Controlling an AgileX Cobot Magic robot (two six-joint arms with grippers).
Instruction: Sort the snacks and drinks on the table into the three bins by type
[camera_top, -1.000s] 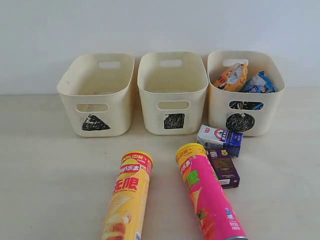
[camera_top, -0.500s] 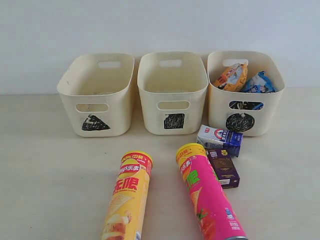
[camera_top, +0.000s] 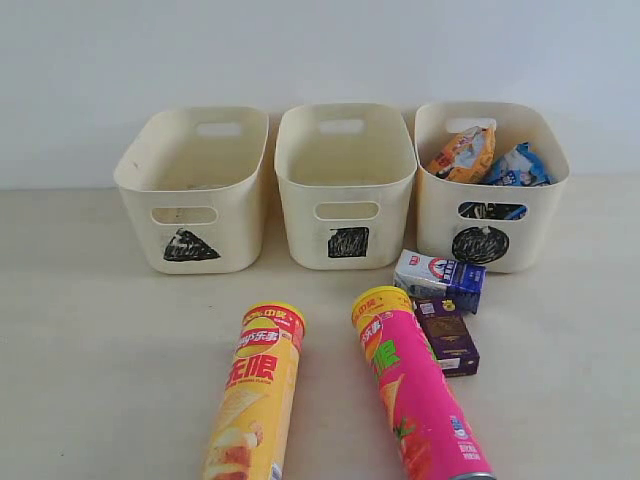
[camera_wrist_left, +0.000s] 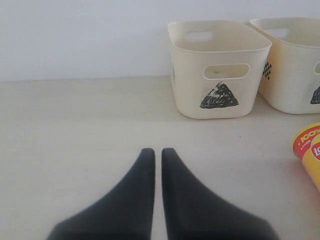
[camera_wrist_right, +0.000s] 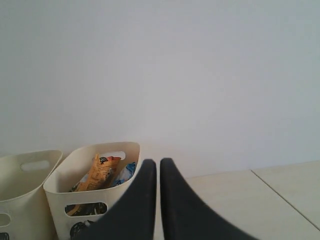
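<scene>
In the exterior view we see three cream bins in a row across the upper half of the frame, standing on the pale table (camera_top: 100, 330). The triangle bin (camera_top: 225, 225) at the left and the square bin (camera_top: 300, 220) in the middle hold nothing we can see. The circle bin (camera_top: 535, 230) at the upper right holds the orange packet (camera_top: 462, 152) and the blue packet (camera_top: 517, 167).

Just below the circle bin lies the white-blue carton (camera_top: 440, 279), with the dark purple carton (camera_top: 447, 336) touching it from below. The pink tube (camera_top: 415, 395) lies right of centre at the bottom, beside the purple carton. The yellow tube (camera_top: 252, 400) lies left of it, apart. Neither arm shows here.

In the left wrist view, the left gripper (camera_wrist_left: 157, 152) has its jaws pressed together, pinching nothing, over bare table. The triangle bin stands beyond it.

In the right wrist view, the right gripper (camera_wrist_right: 158, 162) is likewise pressed together and empty, with the circle bin and its two packets beyond.
</scene>
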